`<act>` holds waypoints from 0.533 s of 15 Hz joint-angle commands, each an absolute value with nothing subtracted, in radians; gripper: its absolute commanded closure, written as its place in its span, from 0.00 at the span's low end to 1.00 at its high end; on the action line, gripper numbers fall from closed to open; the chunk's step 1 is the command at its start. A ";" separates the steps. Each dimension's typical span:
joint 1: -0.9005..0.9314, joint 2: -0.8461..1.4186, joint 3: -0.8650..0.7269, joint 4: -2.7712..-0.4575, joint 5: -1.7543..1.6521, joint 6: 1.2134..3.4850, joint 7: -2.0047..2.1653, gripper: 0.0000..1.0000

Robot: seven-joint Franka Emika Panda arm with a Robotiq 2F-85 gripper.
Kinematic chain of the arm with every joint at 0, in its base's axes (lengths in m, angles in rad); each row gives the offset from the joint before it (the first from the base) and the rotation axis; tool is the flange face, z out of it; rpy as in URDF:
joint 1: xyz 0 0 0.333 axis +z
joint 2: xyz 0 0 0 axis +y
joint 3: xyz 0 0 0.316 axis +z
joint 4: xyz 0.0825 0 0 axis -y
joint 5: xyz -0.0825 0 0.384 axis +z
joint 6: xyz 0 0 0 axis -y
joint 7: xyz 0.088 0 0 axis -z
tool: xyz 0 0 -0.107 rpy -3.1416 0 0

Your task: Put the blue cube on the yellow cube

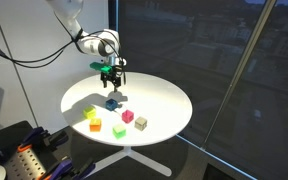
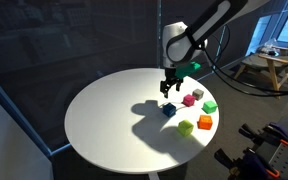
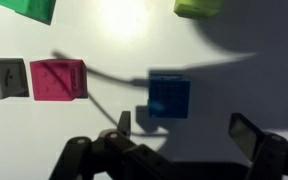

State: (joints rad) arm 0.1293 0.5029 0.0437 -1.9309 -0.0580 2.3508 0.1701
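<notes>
The blue cube (image 1: 113, 102) (image 2: 169, 109) sits alone near the middle of the round white table (image 1: 164, 100) (image 2: 104, 120). In the wrist view the blue cube (image 3: 170, 97) lies just ahead of the jaws, in shadow. My gripper (image 1: 112, 78) (image 2: 168, 88) (image 3: 184, 128) hangs open and empty above it, not touching it. The yellow cube (image 1: 92, 113) (image 2: 186, 126) stands a short way off near the table's edge. In the wrist view only its edge shows at the top (image 3: 199, 7).
An orange-red cube (image 1: 95, 124) (image 2: 204, 122) sits beside the yellow one. A magenta cube (image 1: 127, 116) (image 2: 188, 99) (image 3: 58, 79), a pale grey cube (image 1: 141, 122) (image 2: 197, 93) (image 3: 4, 78) and a green cube (image 1: 118, 131) (image 2: 210, 105) (image 3: 29, 8) stand nearby.
</notes>
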 commanded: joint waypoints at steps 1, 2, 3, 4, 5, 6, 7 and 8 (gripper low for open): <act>0.151 0.542 0.021 -1.920 -0.065 2.407 0.228 0.00; 0.152 0.555 0.020 -1.917 -0.064 2.419 0.231 0.00; 0.155 0.566 0.017 -1.914 -0.066 2.430 0.233 0.00; 0.159 0.578 0.015 -1.911 -0.067 2.439 0.233 0.00; 0.162 0.588 0.013 -1.908 -0.069 2.445 0.233 0.00; 0.166 0.597 0.011 -1.906 -0.070 2.453 0.233 0.00; 0.168 0.606 0.009 -1.903 -0.070 2.458 0.233 0.00; 0.172 0.613 0.007 -1.902 -0.070 2.463 0.233 0.00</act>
